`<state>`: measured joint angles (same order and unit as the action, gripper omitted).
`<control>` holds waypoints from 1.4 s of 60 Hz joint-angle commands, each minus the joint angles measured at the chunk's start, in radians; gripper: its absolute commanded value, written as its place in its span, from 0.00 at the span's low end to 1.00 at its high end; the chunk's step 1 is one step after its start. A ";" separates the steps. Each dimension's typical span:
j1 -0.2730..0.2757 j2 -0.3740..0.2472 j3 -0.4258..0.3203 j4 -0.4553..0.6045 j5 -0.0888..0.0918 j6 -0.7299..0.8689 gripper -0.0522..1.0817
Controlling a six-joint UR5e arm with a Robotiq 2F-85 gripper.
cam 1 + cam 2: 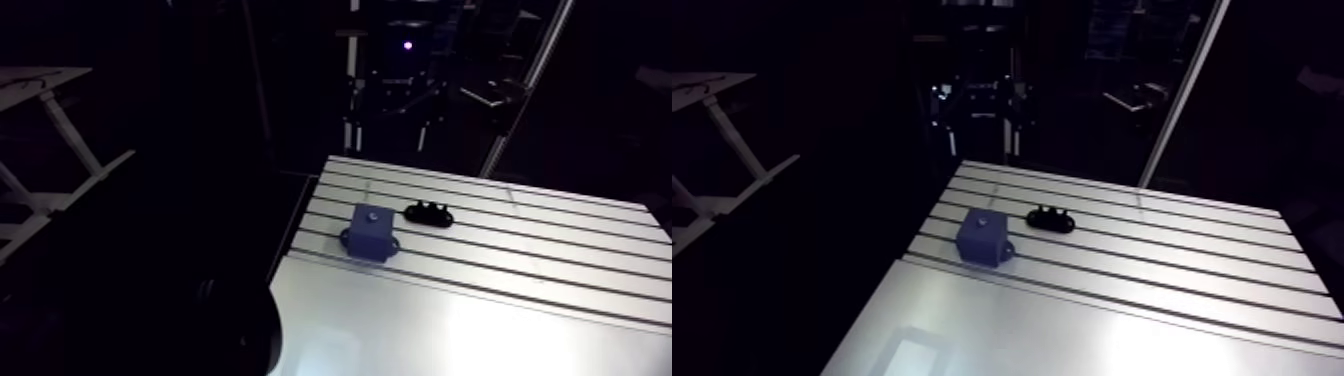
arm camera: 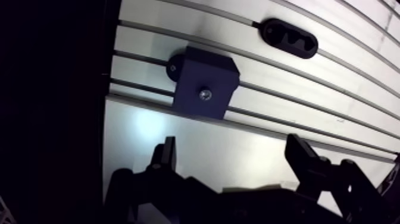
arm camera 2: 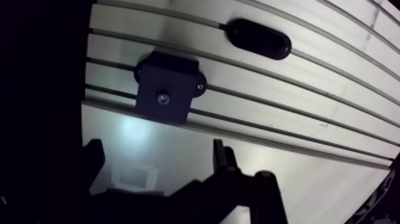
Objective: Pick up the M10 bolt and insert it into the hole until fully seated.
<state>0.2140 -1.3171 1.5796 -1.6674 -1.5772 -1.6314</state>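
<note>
A dark blue block (image 2: 205, 83) is mounted on the slotted table, near its edge. A small shiny bolt head (image 2: 205, 94) shows in the hole in the middle of the block's top face, sitting low in it. My gripper (image 2: 232, 148) hovers above the table, short of the block, open, with nothing between its fingers (image 2: 168, 152). In the arm view the block (image 1: 370, 230) stands near the table's left edge, and the gripper does not show there.
A black oval holder (image 2: 290, 37) with notches lies on the table (image 2: 333, 113) beyond the block; in the arm view the holder (image 1: 430, 214) is just right of it. The table's edge (image 2: 110, 119) drops into darkness beside the block.
</note>
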 commanded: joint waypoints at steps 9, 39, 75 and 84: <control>-0.115 -0.062 -0.134 0.158 -0.040 0.000 0.05; -0.246 -0.098 -0.167 0.212 -0.045 0.000 0.05; -0.249 -0.127 -0.169 0.191 -0.039 0.001 0.05; -0.246 -0.129 -0.168 0.188 -0.037 0.002 0.05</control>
<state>-0.0351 -1.4431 1.4129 -1.4741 -1.6160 -1.6304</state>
